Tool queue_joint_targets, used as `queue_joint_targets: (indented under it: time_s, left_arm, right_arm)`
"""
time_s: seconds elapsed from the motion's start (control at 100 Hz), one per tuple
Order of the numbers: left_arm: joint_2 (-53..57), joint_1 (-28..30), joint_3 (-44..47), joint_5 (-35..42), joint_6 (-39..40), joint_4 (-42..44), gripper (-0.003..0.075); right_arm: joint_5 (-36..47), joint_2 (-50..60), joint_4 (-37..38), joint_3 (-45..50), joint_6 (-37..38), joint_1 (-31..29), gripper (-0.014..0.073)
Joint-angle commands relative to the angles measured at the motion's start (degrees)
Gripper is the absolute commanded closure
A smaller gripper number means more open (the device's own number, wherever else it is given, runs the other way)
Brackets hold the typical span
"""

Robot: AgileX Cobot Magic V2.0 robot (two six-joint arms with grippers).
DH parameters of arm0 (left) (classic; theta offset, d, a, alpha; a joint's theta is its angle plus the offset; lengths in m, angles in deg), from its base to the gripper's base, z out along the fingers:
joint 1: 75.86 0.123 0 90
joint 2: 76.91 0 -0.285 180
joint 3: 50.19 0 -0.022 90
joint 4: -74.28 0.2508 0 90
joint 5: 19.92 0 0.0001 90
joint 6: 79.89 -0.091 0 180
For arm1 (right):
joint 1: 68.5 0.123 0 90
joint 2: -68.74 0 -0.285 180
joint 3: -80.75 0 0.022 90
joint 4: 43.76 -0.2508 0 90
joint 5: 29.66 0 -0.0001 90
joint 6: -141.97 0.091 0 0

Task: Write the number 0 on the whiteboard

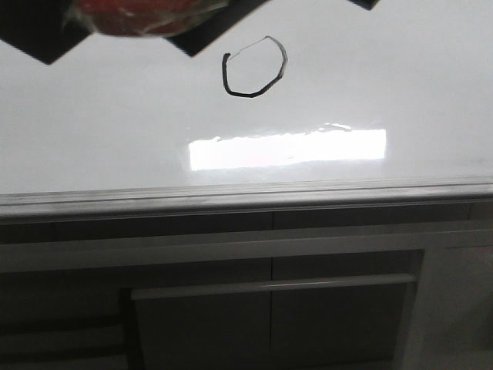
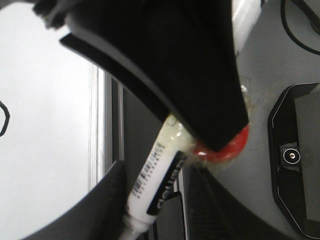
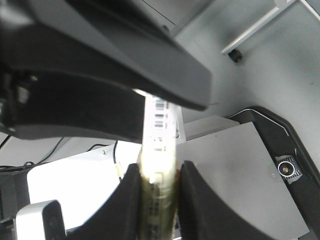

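The whiteboard (image 1: pixel 115 139) fills the upper front view. The number 0 (image 1: pixel 254 68) is a black loop on it near the top middle, thick at left and bottom, faint at top. In the left wrist view the board (image 2: pixel 45 125) is beside my gripper, with a bit of the loop (image 2: pixel 4 117) at the edge. My left gripper (image 2: pixel 156 167) is shut on a white marker (image 2: pixel 155 185) with a barcode, stuck to a red blob (image 2: pixel 227 150). My right gripper (image 3: pixel 160 167) is shut on a taped white marker (image 3: pixel 159 150), away from the board.
A bright rectangular glare (image 1: pixel 286 148) lies below the loop. The grey metal frame edge (image 1: pixel 246 193) runs across, with dark cabinet panels and bars (image 1: pixel 269 287) under it. Dark gripper parts and a red taped lump (image 1: pixel 131 15) hang at the top. A dark device (image 2: pixel 295 160) lies nearby.
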Motion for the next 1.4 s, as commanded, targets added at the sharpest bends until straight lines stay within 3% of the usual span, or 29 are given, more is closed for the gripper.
queue_joint_targets:
  time_s: [0.0,0.24,0.5,0.67,0.76,0.93,1.0,1.22,1.39]
  left_arm:
    - [0.1,-0.4,-1.9,2.9,0.2,0.1,0.0468]
    - [0.0,-0.4,-1.9,3.6,0.2,0.1,0.0527]
    - [0.0,-0.4,-1.9,3.6,0.2,0.7,0.0740]
    - [0.0,-0.4,-1.9,3.6,0.2,0.7,0.0740]
    - [0.0,-0.4,-1.9,3.6,0.3,0.7,0.0740]
    - [0.0,-0.2,-1.9,3.6,3.7,0.9,0.0740]
    - [0.0,0.1,-1.9,3.6,5.3,0.9,0.0740]
    - [0.1,0.9,-1.9,3.6,9.6,1.1,0.0740]
    - [0.1,0.9,-1.6,3.7,12.8,1.0,0.0740]
  right_arm:
    - [-2.3,1.3,-5.4,-2.0,-1.6,-0.2,0.0669]
    - [-2.7,1.3,-5.1,-2.0,-1.6,-0.2,0.0669]
    - [-2.7,1.3,-5.1,-2.0,-2.1,-0.2,0.0669]
    - [-1.5,1.3,-5.1,-2.0,-2.1,-0.2,0.0662]
    - [-0.6,1.3,-5.1,-2.0,-2.2,-0.2,0.0577]
    - [1.4,1.3,-5.1,-2.0,-2.8,-0.2,0.0249]
    - [2.2,1.3,-5.1,-2.0,-3.3,-0.2,0.0176]
    - [5.2,3.9,-4.9,-3.3,-5.3,-0.9,0.0172]
    - [5.5,8.0,-0.7,-7.7,-5.4,-5.8,0.0175]
